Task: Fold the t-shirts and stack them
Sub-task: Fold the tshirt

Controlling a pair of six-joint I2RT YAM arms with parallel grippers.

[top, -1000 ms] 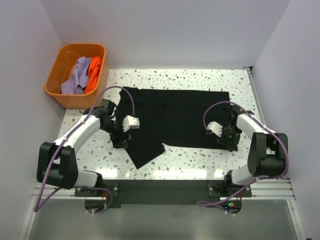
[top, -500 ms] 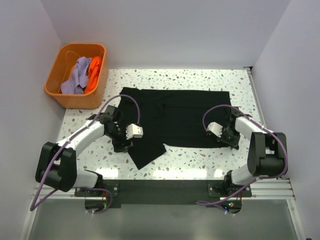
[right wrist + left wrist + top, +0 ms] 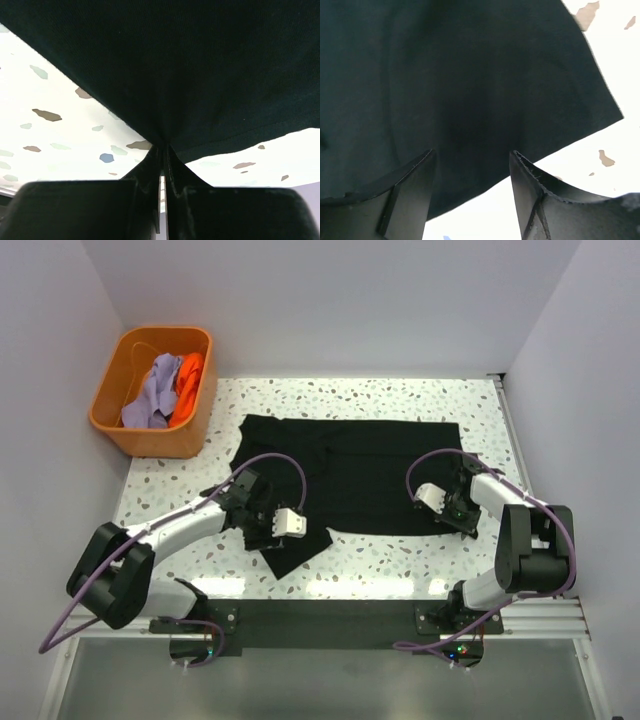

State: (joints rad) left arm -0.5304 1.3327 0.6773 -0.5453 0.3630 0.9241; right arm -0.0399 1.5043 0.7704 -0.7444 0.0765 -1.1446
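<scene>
The black t-shirt (image 3: 360,470) lies spread flat on the speckled table, with one flap pointing toward the near edge at its left. My left gripper (image 3: 264,532) is low over that flap; in the left wrist view it (image 3: 472,167) is open, with the black cloth (image 3: 460,75) under and beyond both fingers and nothing held. My right gripper (image 3: 453,514) is at the shirt's near right corner; in the right wrist view it (image 3: 163,150) is shut on the shirt's hem (image 3: 200,75), which puckers into the jaws. The lavender shirt (image 3: 150,392) and the orange shirt (image 3: 190,378) lie crumpled in the tub.
The orange plastic tub (image 3: 118,432) stands at the far left, on the table's corner. White walls close in the left, back and right sides. Bare speckled tabletop (image 3: 400,560) shows between the shirt and the near edge.
My left gripper has moved right and toward the near edge, along the shirt's left side onto the flap. The right gripper has shifted slightly and closed on the hem.
</scene>
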